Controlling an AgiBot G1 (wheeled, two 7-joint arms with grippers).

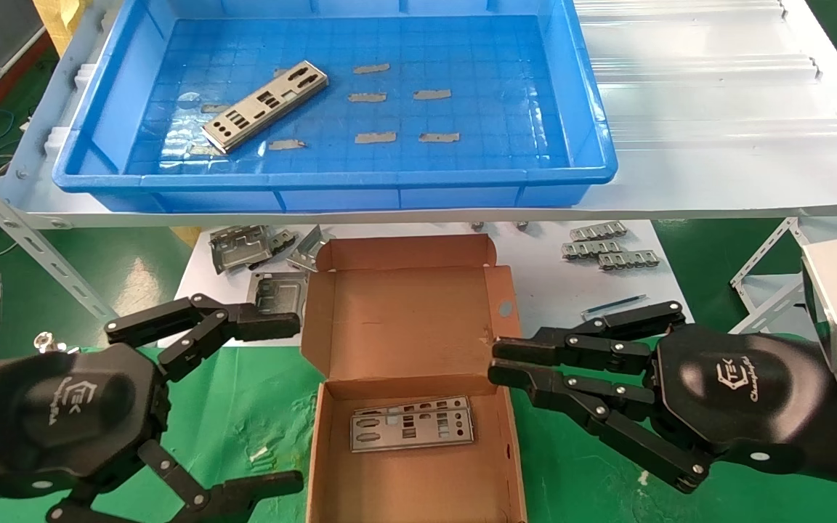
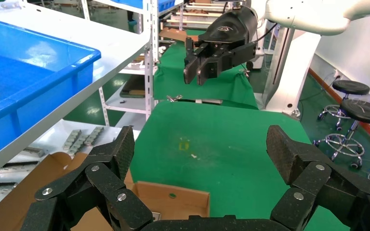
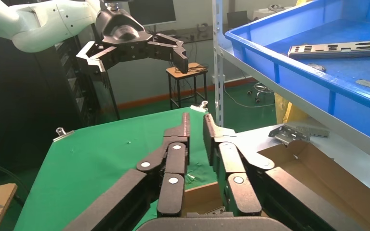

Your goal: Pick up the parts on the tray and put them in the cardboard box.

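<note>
One silver-grey punched part (image 1: 266,105) lies at the left of the blue tray (image 1: 593,138) on the upper shelf; it also shows in the right wrist view (image 3: 335,48). The open cardboard box (image 1: 404,327) stands on the green cloth below, with two parts (image 1: 411,432) lying flat inside. My left gripper (image 1: 284,403) is wide open and empty just left of the box; it also shows in its wrist view (image 2: 200,144). My right gripper (image 1: 497,361) hovers at the box's right wall, its fingers (image 3: 185,127) nearly together with nothing between them.
Small grey strips (image 1: 371,98) are stuck on the tray floor. Bent grey brackets (image 1: 244,247) and ribbed metal pieces (image 1: 607,247) lie on the white lower shelf behind the box, with a pen (image 1: 611,305). A slotted shelf upright (image 1: 33,247) slants at the left.
</note>
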